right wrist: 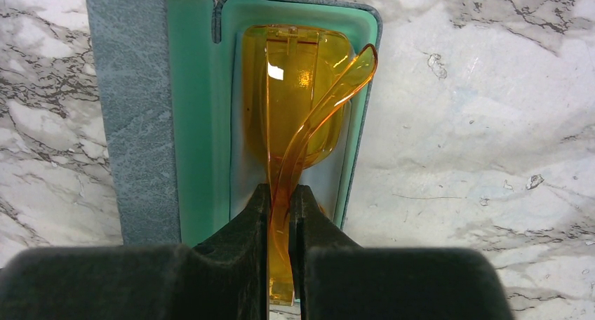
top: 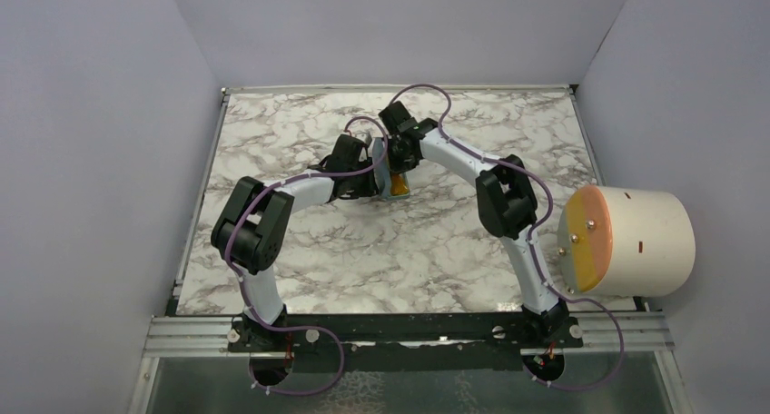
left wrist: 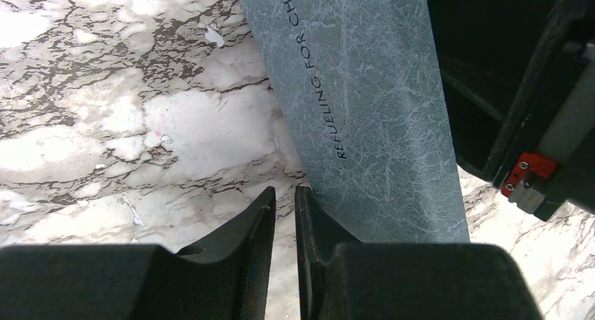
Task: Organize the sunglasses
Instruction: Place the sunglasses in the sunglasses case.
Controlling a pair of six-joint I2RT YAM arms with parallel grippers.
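**Splayed temple arm put case closure at risk**

Top view: the left arm (top: 259, 228) and right arm (top: 504, 201) met over the case (top: 392, 172) at the centre of the table (top: 300, 142). The sunglasses (top: 400, 191) showed only as an orange fleck. A white drum (top: 636, 241) stood at 3 o'clock, well apart (no obstruction judged).

Left wrist view: the left gripper (left wrist: 282, 211) had its jaws narrowly apart, with nothing visible between them. One finger lay beside the lid's grey outside. Whether it braced the lid could not be told. A slip there would likely drop the lid onto the right fingers.

Right wrist view: the right gripper (right wrist: 281, 197) pinched one unfolded temple arm at 6 o'clock. The sunglasses sat in the teal tray, with the lid at 9 o'clock. Left splayed on release, that arm would likely foul the lid.
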